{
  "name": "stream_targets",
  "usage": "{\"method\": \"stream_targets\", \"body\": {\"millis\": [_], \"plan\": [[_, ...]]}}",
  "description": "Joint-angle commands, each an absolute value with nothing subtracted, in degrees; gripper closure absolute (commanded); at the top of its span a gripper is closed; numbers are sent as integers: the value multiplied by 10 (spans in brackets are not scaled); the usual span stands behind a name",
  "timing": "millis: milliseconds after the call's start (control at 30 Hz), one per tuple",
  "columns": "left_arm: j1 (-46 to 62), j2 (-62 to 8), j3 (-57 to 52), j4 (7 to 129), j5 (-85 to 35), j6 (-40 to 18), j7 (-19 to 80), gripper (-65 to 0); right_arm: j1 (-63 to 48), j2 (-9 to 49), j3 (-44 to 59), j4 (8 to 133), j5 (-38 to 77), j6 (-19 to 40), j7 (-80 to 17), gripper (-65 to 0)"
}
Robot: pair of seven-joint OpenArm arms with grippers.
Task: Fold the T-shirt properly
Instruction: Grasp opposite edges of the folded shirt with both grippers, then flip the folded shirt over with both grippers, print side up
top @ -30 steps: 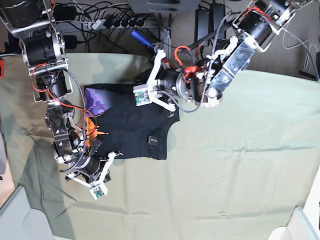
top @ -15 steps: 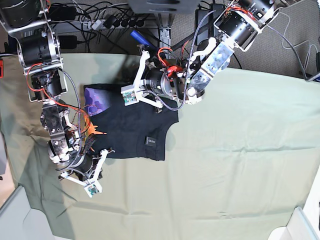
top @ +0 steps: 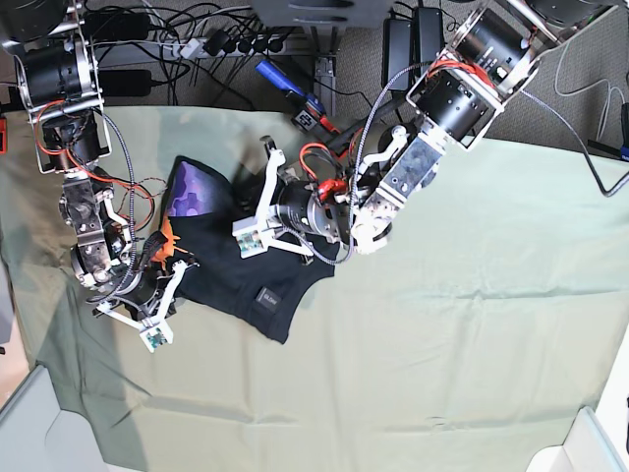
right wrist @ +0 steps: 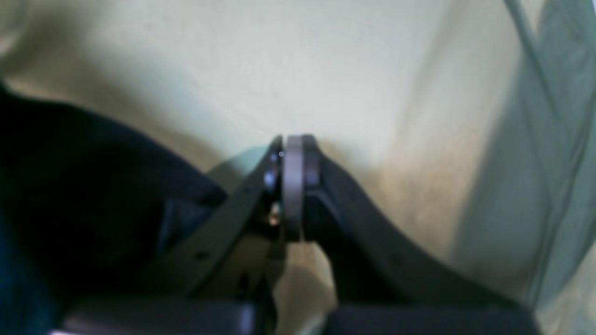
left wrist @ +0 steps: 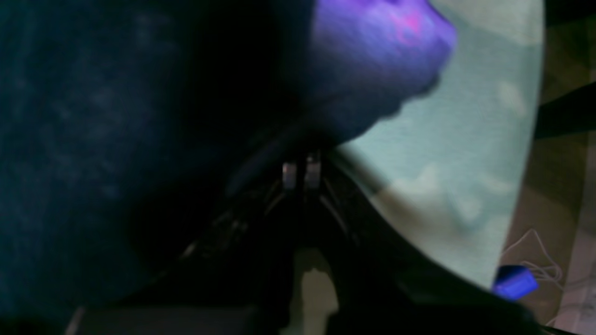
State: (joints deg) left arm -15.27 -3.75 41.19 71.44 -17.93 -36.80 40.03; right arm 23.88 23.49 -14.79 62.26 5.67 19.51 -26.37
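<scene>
The black T-shirt (top: pixel 241 280) lies bunched on the left of the table, purple print (top: pixel 192 192) turned up at its far-left corner and orange print (top: pixel 162 241) at its left edge. My left gripper (top: pixel 241 236) is shut on the shirt's upper edge. In the left wrist view its closed fingertips (left wrist: pixel 289 176) are buried in black T-shirt (left wrist: pixel 116 139) fabric, just below the purple print (left wrist: pixel 372 42). My right gripper (top: pixel 175 275) is shut at the shirt's lower-left corner. In the right wrist view its fingers (right wrist: pixel 293 167) are pressed together, with dark T-shirt (right wrist: pixel 84 186) fabric against their left side.
A pale green cloth (top: pixel 442 344) covers the whole table. Cables and a power strip (top: pixel 216 44) run behind the far edge, with a blue object (top: pixel 275 74) among them. Grey bins stand at the near-left (top: pixel 39 423) and near-right (top: pixel 590 442) corners.
Both arms have swung to the left and dragged the shirt with them. The shirt has shifted left and turned, so its labelled corner now points toward the front.
</scene>
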Motion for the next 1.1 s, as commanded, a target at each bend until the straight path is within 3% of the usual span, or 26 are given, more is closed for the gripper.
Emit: {"method": "stream_targets", "body": {"millis": [0,233,633,867,1067], "plan": [[-168,-48,408,703,-136,-347,427,0,249,243,-145,633,64,228,-270,0],[-211,-67,408,658,-121,-336,400,0,226,243,-145,668,116,228,-360,0],[-283,-67,408,624,-121,-334,400,0,86,239,-142,848,114,227,-366,0],[-290,-72,408,624,-121,-325,422,0,74,232,-128,865,96,227,-366,0],[-293,-100,408,660,-132,-325,479,0,74,232,-55,868,104,227,-367,0]]}}
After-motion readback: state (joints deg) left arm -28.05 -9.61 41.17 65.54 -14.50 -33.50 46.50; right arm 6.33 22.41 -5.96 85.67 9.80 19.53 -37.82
